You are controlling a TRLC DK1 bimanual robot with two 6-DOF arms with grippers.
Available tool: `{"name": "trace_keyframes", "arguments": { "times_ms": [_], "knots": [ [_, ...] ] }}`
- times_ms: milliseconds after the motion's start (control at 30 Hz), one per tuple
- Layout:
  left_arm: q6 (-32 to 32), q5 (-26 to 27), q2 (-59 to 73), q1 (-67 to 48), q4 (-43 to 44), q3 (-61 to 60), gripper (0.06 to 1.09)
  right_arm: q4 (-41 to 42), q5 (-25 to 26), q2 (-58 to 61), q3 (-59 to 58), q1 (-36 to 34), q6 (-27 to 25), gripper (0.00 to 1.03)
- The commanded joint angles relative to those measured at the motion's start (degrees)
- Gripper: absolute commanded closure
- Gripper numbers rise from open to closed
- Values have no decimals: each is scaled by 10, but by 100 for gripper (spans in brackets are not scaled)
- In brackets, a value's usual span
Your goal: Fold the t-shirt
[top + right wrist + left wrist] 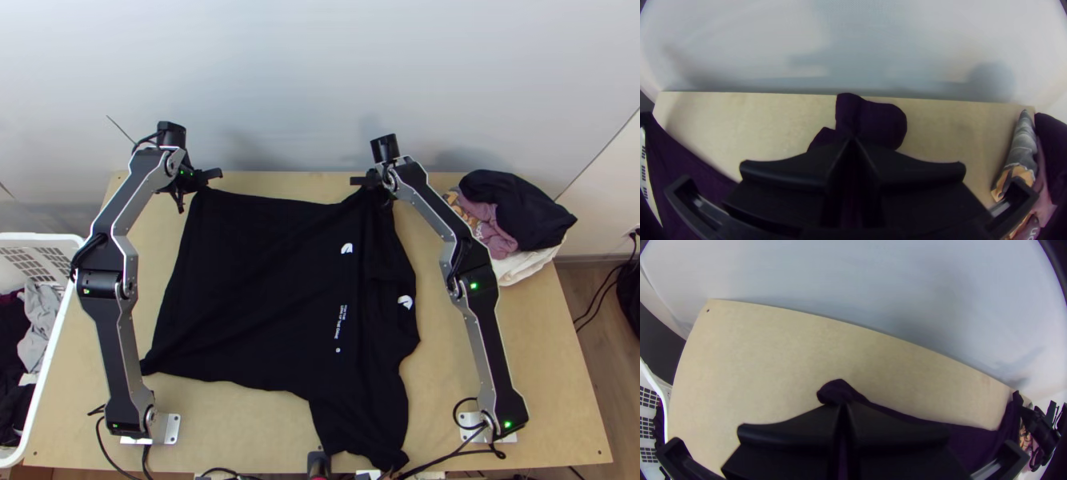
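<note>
A black short-sleeved cotton t-shirt (256,280) lies mostly spread across the light wooden tabletop (552,376), its hem towards the left arm, with ridges and bunching towards the right. The left hand (200,186) is clamped on the far hem corner and the right hand (371,182) on a far part near the sleeve end, both near the far edge. Between them, the cloth's edge sags slightly, leaving a narrow bare strip. One sleeve reaches the near edge, so there is little room there; wider bare wood lies between shirt and right arm. A pile of black, mauve and white cloth (520,212) takes up the far right corner, and a white plastic basket of clothes (60,344) stands beside the left edge.

The left wrist view gives the far left corner with a small dark hole (708,310), and a rounded fold of shirt poking past closed fingertips. The right wrist view shows a larger bunch beyond its pinched fingertips, and a grey-and-orange patterned cloth (1018,151) in the pile.
</note>
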Motion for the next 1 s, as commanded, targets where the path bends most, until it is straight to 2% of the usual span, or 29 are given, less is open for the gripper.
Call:
{"name": "trace_keyframes", "arguments": {
  "times_ms": [0, 200, 500, 700, 867, 967],
  "knots": [
    [-1, 0, -2, -1, -2, 0, 105, 12, 40, -1, -5, 1, -23, 99],
    [-2, -1, -7, 6, -3, 3, 104, 15, 50, -31, -6, -7, -21, 99],
    [-21, -10, 5, 47, -1, 75, 104, 33, 69, -81, -6, -51, -18, 99],
    [-24, -19, 4, 68, 12, 77, 104, 70, 69, -93, 0, -66, -27, 99],
    [-29, -20, -32, 70, 2, 60, 104, 53, 63, -120, -23, -53, -24, 99],
    [-23, -7, -66, 67, -14, 34, 104, 14, 41, -153, -52, -39, -10, 99]
  ]
}}
